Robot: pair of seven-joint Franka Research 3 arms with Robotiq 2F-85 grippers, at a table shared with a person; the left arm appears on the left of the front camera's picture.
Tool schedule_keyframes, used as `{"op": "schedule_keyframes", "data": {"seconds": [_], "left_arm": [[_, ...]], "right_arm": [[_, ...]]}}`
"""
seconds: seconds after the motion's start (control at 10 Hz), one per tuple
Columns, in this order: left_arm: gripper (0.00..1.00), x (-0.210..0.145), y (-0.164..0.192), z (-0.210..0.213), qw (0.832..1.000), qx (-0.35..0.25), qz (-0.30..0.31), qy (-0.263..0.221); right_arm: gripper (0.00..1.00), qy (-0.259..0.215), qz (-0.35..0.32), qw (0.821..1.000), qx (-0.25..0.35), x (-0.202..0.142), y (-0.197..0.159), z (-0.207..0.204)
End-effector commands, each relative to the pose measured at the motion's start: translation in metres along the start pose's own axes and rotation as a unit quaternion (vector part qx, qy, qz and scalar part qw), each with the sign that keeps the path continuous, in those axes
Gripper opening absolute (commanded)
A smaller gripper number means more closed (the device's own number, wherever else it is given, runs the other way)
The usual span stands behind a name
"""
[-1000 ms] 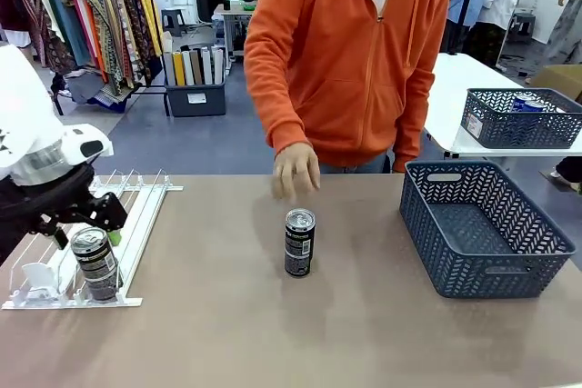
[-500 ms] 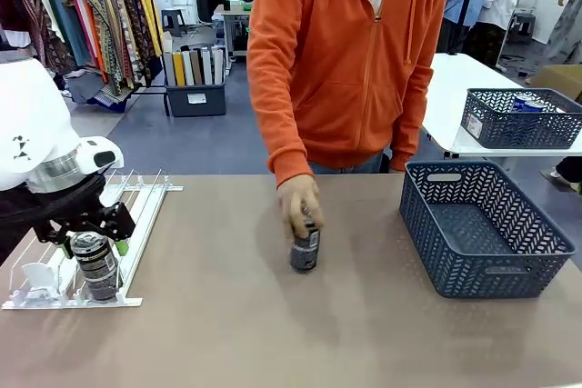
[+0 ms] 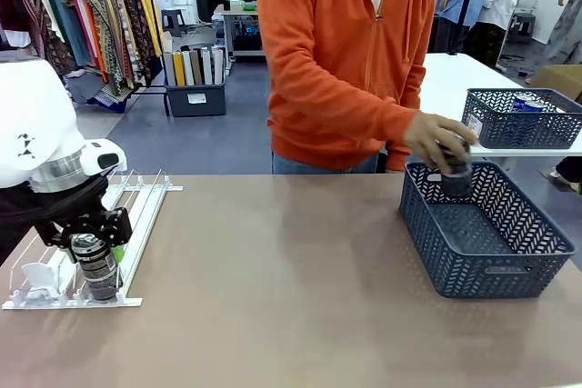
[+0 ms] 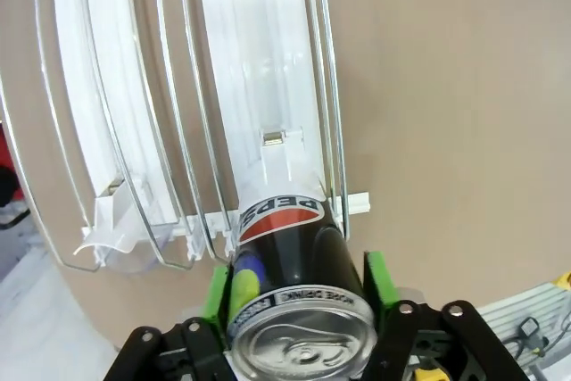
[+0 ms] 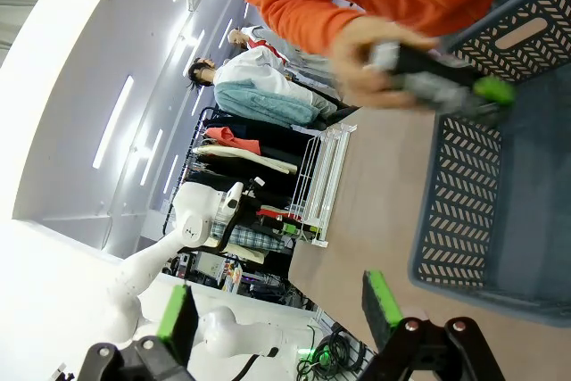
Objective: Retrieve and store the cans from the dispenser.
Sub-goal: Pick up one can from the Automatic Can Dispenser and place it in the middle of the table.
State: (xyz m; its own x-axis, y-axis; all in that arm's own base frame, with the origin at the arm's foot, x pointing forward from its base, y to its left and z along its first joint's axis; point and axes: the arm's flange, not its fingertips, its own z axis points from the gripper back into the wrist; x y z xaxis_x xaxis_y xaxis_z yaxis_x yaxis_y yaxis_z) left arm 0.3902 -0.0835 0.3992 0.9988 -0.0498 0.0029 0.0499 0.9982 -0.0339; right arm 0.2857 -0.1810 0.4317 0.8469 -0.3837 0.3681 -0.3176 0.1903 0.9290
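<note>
While the person's hand (image 3: 439, 138) holds a blurred can (image 3: 455, 179) over the grey basket (image 3: 509, 261) (storing looks barely begun), the left gripper (image 4: 299, 287) has its pads pressed on a dark can (image 4: 285, 247) standing at the dispenser's (image 3: 136, 215) stopper end. The right gripper (image 5: 281, 310) gapes wide, empty.

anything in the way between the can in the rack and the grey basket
Nothing visible stands on the table between the dark can, flanked by the left tool, and the basket. The person's hand, holding another can, hangs over the basket's far rim.
</note>
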Motion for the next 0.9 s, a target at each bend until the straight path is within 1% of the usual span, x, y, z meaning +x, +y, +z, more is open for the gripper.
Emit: {"op": "schedule_keyframes", "data": {"seconds": [0.0,0.3,0.4,0.5,0.6,0.7,0.8], "left_arm": [[0.00,0.002,-0.001,0.004,1.000,0.011,0.014,0.001],[0.00,0.001,0.000,0.005,1.000,0.011,0.015,-0.001],[0.00,0.001,0.000,0.011,1.000,0.011,0.016,-0.009],[0.00,-0.008,0.002,0.028,1.000,0.015,0.014,-0.020],[0.00,-0.018,0.002,0.057,0.999,0.026,0.011,-0.043],[0.00,-0.034,0.003,0.096,0.997,0.032,0.007,-0.066],[0.00,-0.052,-0.001,0.135,0.995,0.010,-0.032,-0.098]], "right_arm": [[1.00,-0.001,0.007,1.000,0.004,0.002,0.002,0.000],[1.00,-0.001,0.007,1.000,0.004,0.002,0.002,0.000],[1.00,-0.001,0.007,1.000,0.004,0.002,0.002,0.000],[1.00,-0.001,0.007,1.000,0.004,0.002,0.002,0.000],[1.00,-0.001,0.007,1.000,0.004,0.002,0.002,0.000],[1.00,-0.001,0.007,1.000,0.004,0.002,0.002,0.000],[1.00,-0.001,0.007,1.000,0.004,0.002,0.002,0.000]]}}
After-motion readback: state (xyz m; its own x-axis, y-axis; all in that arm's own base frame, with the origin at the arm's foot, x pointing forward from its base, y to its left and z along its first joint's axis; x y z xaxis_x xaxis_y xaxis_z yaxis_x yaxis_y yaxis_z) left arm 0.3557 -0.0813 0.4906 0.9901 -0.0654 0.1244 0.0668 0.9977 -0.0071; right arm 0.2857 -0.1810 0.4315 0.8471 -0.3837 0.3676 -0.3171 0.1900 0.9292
